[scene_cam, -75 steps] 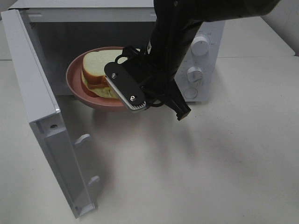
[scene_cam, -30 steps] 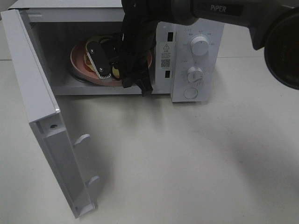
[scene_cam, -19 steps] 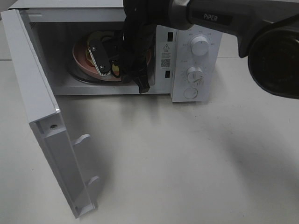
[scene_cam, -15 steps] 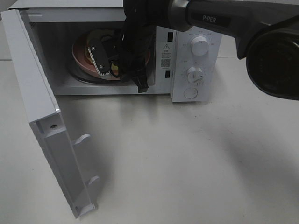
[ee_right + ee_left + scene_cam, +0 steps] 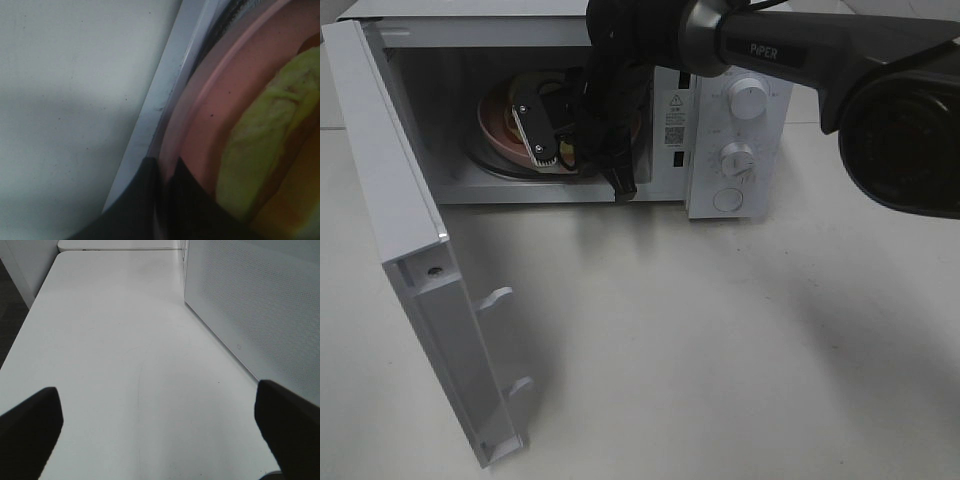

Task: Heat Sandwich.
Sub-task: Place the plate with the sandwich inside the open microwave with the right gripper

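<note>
The right gripper (image 5: 161, 175) pinched the plate (image 5: 200, 120) rim; the left gripper (image 5: 159, 415) gaped empty. The sandwich (image 5: 260, 140) looked soft, light and squashable, best moved by the stiff plate.

You are in a robotics lab set up as a kitchen corner. A white microwave (image 5: 725, 130) stands on a plain white counter (image 5: 720, 350), and a black robot arm (image 5: 790, 45) marked PIPER reaches over it.

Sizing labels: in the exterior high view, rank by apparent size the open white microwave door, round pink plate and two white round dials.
1. open white microwave door
2. round pink plate, partly hidden
3. upper white round dial and lower white round dial: alike, unranked
</note>
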Robot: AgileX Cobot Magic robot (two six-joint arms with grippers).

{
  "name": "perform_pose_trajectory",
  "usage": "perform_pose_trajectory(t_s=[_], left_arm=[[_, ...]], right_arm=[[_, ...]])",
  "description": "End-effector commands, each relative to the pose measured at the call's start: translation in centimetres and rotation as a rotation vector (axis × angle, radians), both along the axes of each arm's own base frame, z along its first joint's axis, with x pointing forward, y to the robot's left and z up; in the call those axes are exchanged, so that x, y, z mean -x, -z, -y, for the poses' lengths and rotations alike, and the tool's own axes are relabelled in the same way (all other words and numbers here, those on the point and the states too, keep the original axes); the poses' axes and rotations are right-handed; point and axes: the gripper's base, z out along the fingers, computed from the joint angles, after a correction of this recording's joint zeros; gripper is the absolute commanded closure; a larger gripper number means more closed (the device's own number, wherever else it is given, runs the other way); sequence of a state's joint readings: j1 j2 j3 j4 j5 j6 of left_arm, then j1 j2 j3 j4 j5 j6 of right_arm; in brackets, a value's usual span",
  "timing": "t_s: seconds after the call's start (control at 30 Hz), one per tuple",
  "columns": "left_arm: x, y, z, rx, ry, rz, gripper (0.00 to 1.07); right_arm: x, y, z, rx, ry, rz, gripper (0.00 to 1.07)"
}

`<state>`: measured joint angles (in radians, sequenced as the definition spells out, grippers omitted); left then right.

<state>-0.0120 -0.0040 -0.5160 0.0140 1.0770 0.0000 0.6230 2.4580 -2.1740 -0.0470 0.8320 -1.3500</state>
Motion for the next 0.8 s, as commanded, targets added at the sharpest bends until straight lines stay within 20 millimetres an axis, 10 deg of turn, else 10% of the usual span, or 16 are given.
perform_pose_trajectory(t_s=[0.03, 0.6, 0.8], left_arm=[[0.26, -0.06, -0.02, -0.001, -0.003, 0.029, 0.07], [0.26, -0.06, -0.02, -0.001, -0.003, 0.029, 0.07], [0.26, -0.06, -0.02, -0.001, -0.003, 0.029, 0.07]], right_arm=[[-0.33, -1.05, -0.10, -0.032, -0.002, 0.039, 1.02], [-0.21, -1.10, -0.26, -0.086, 0.073, 0.006, 0.40], [0.02, -0.89, -0.14, -0.099, 0.119, -0.019, 0.35]])
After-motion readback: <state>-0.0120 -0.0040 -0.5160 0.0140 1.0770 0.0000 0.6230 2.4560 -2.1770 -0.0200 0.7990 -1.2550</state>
